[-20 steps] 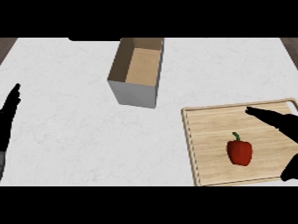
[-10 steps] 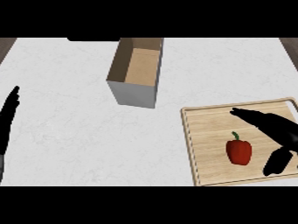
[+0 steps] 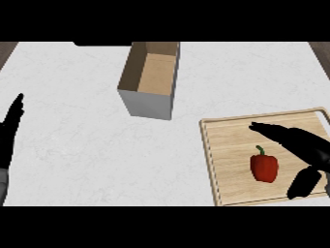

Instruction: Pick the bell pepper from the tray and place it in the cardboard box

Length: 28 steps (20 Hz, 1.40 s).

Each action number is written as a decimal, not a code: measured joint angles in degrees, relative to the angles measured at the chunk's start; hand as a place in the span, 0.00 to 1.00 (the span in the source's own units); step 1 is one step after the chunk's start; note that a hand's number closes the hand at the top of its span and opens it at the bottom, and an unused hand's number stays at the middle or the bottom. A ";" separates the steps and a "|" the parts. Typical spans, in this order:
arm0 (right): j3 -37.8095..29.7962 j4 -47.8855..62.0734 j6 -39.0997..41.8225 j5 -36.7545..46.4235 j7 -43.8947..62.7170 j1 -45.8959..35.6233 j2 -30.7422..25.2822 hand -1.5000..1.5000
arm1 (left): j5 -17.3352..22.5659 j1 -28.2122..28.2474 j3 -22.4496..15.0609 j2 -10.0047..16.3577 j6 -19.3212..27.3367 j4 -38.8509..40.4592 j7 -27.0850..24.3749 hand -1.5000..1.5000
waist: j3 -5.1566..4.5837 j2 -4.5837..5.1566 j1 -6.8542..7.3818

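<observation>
right hand open and empty, just right of the bell pepper on the tray, pepper stem pointing toward the cardboard box; left hand far left of pepper.

A red pepper lies on the wooden tray; the right hand spreads open beside it, the box well apart.

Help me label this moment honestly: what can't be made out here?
All in the head view:
- The right part of the tray, hidden under the right hand.
- How high that hand is above the bell pepper: the one steep view doesn't show it.
- The inside of the cardboard box next to its near wall, hidden by that wall.
- A dark thing, cut off by the top edge.
</observation>
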 measured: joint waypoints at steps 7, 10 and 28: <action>-2.13 -4.52 3.44 2.25 -1.17 2.01 2.67 0.00 | -1.57 0.67 2.26 -1.09 -1.46 0.74 -1.69 0.50 | 0.00 0.01 -0.02; -1.70 -6.94 5.25 4.31 1.15 3.36 3.66 0.00 | -1.85 0.81 3.23 -1.20 -2.16 0.54 -1.86 0.50 | -0.02 0.00 -0.03; -1.09 2.16 -8.50 21.17 0.71 1.06 12.32 1.00 | -4.40 -1.01 5.44 -3.00 -4.46 0.07 -0.08 0.50 | -0.37 -0.22 0.10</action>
